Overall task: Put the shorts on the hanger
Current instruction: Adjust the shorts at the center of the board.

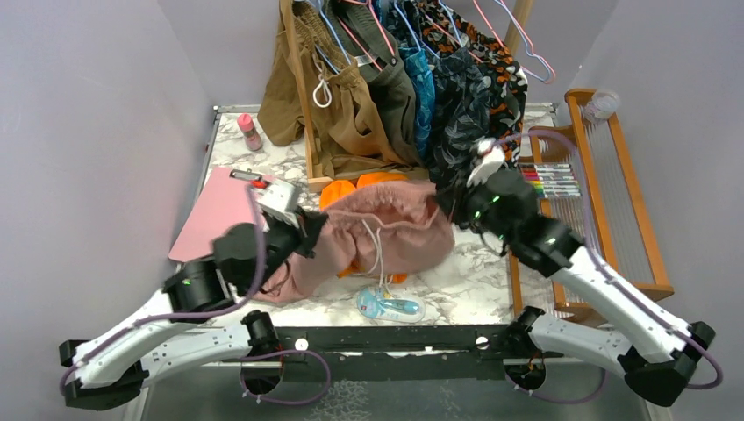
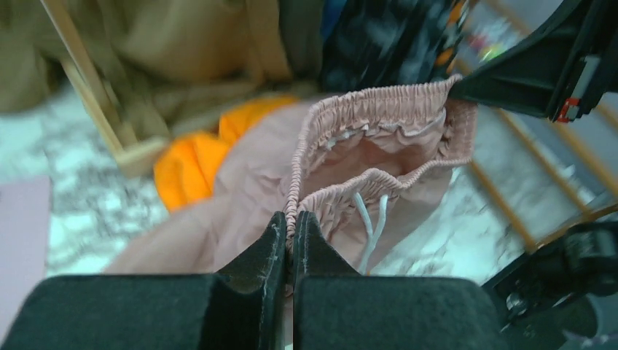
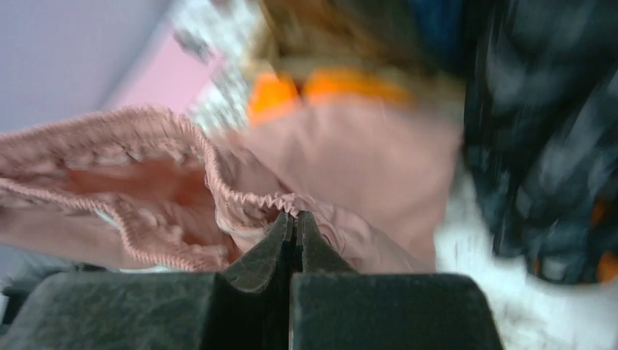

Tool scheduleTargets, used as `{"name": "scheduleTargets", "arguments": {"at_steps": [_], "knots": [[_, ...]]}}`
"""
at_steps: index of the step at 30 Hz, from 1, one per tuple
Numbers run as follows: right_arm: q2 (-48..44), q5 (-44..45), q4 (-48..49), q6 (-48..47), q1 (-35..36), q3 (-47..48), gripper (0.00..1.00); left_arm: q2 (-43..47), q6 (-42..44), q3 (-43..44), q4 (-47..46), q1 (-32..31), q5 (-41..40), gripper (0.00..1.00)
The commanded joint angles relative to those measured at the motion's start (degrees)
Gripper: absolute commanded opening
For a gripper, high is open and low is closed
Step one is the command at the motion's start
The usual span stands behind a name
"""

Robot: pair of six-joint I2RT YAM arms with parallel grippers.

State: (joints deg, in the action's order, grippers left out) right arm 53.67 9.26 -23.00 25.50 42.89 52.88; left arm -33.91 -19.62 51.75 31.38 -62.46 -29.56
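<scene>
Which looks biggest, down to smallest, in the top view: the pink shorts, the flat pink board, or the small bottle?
1. pink shorts
2. flat pink board, partly covered, so its rank below the shorts is unsure
3. small bottle, clearly smallest

On the marble table (image 1: 474, 272) we see a pink mat (image 1: 215, 215) at nine o'clock and a small red bottle (image 1: 250, 132) at eleven. Brown shorts (image 1: 351, 114) hang at twelve, dark floral garments (image 1: 474, 96) beside them at one, pink wire hangers (image 1: 526, 44) above. Orange shorts (image 1: 338, 191) lie near the centre. Coloured markers (image 1: 551, 180) sit in a row at two, by a wooden frame (image 1: 632, 202) at three. A blue-and-clear toy (image 1: 390, 305) lies at six.
</scene>
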Motion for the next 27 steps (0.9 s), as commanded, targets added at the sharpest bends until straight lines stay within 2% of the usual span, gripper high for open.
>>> {"name": "scheduleTargets", "arguments": {"at_steps": [1, 4, 7, 11, 14, 17, 19, 24, 27], "knots": [[1.96, 3.56, -4.75, -14.15, -0.27, 24.76, 0.01, -3.53, 18.78, 19.38, -8.82, -0.03, 0.74, 0.0], [7.41, -0.51, -8.21, -18.41, -0.27, 45.66, 0.01, -10.6, 25.48, 37.35, -9.95, -0.03, 7.76, 0.0], [9.37, -4.76, -8.94, -17.98, 0.07, 55.41, 0.01, -14.17, 26.85, 47.35, -10.76, -0.03, 14.95, 0.0], [5.34, -6.97, -7.15, -15.92, 0.08, 49.68, 0.01, -11.31, 25.49, 43.5, -13.13, -0.03, 19.67, 0.0], [2.02, -7.0, -5.95, -15.59, 0.08, 43.58, 0.01, -7.85, 24.86, 37.35, -14.74, -0.03, 19.77, 0.0], [1.3, -6.55, -5.65, -16.21, 0.08, 42.73, 0.01, -6.95, 25.07, 35.96, -14.66, -0.03, 19.46, 0.0], [2.18, -6.2, -5.63, -16.92, 0.08, 45.6, 0.01, -7.81, 26.18, 37.59, -14.97, -0.03, 19.41, 0.0], [7.68, -10.71, -3.23, -17.19, 0.08, 60.91, 0.01, -15.62, 30.94, 51.12, -16.38, -0.03, 21.87, 0.0], [8.81, -12.62, -2.68, -15.8, 0.08, 62.51, 0.01, -17.81, 31.83, 52.41, -17.0, -0.03, 22.09, 0.0]]}}
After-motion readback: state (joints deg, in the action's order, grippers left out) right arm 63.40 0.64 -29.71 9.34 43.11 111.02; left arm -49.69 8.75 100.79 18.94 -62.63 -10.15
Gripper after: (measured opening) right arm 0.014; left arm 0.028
